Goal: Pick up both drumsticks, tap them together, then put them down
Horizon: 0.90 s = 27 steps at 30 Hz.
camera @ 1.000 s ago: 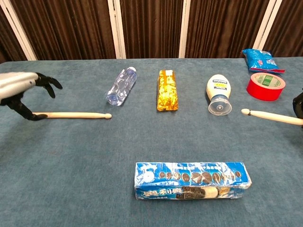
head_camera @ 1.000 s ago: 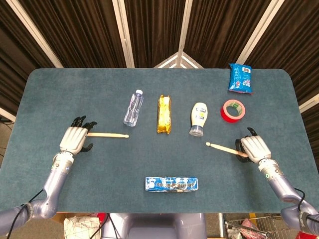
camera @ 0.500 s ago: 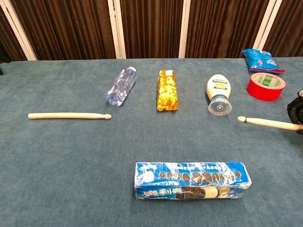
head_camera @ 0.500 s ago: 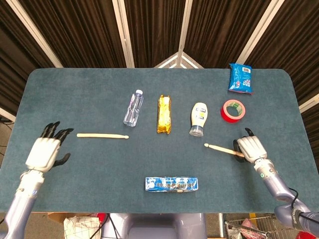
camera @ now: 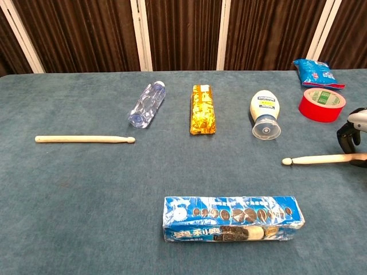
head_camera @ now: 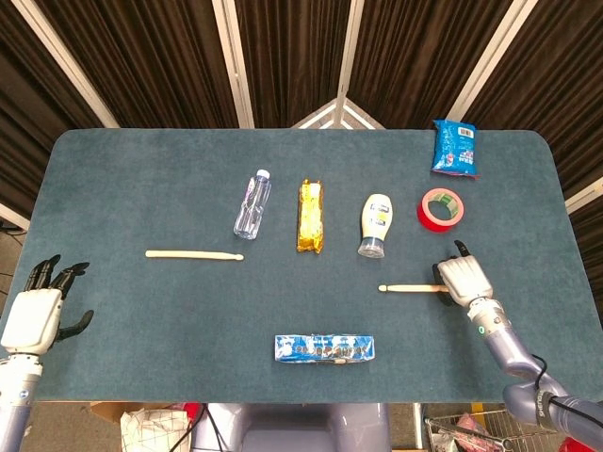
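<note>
Wooden drumstick (head_camera: 411,288) under right hand (head_camera: 461,280).

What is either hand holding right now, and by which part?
The right hand is letting go of the right drumstick at its butt end, tip pointing inward. The left hand holds nothing; the left drumstick lies alone on the table.

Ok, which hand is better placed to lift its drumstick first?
Right. The right hand sits over the butt end of the pale wooden drumstick on the right, likely just releasing it. The left hand hangs open at the table edge, well clear of the other wooden drumstick.
</note>
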Available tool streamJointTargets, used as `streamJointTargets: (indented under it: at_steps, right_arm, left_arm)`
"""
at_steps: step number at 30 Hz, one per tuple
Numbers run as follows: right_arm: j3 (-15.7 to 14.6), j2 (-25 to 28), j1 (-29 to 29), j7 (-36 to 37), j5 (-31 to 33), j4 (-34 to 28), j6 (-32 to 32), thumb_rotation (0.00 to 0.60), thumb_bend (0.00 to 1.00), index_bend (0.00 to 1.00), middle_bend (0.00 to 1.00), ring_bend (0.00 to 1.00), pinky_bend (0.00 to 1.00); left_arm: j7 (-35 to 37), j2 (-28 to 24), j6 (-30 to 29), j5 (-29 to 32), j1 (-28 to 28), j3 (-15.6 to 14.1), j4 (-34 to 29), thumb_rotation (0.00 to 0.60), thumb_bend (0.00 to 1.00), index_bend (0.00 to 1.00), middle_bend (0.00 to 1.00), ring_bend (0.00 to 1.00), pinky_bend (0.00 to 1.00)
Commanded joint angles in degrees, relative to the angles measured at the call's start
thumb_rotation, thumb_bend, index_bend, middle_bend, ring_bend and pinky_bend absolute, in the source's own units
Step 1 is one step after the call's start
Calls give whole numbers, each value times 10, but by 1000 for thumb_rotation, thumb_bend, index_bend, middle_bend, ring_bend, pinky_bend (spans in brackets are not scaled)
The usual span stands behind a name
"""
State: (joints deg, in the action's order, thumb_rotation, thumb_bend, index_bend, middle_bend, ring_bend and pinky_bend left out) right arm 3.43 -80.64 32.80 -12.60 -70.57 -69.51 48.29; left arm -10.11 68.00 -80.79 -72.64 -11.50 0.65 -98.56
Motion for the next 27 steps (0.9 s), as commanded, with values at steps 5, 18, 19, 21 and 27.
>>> streamJointTargets:
  at_steps: [5, 18, 19, 21, 27]
  right_arm:
    - [20, -4, 9, -98, 102, -28, -18, 600, 294, 98, 217, 260, 0]
    - [55, 135, -43, -125, 184, -298, 122, 600, 286, 20, 94, 125, 0]
    - [51, 148, -57, -122, 158, -317, 149, 600, 286, 20, 93, 124, 0]
    - [39, 166, -80, -113, 112, -337, 191, 600, 286, 20, 91, 122, 0]
    - [-11, 184, -154, -61, -22, -318, 297, 600, 285, 32, 90, 117, 0]
  left_arm:
    - [21, 6, 11, 3, 7, 4, 24, 600, 403, 170, 228, 0, 0]
    - [42, 1, -20, -57, 21, 2, 40, 600, 375, 170, 157, 0, 0]
    - [41, 2, -23, -59, 23, 2, 44, 600, 360, 170, 149, 0, 0]
    - [37, 1, -28, -62, 26, 1, 45, 600, 354, 170, 141, 0, 0]
    - [10, -20, -32, -61, 39, -8, 22, 600, 350, 170, 130, 0, 0]
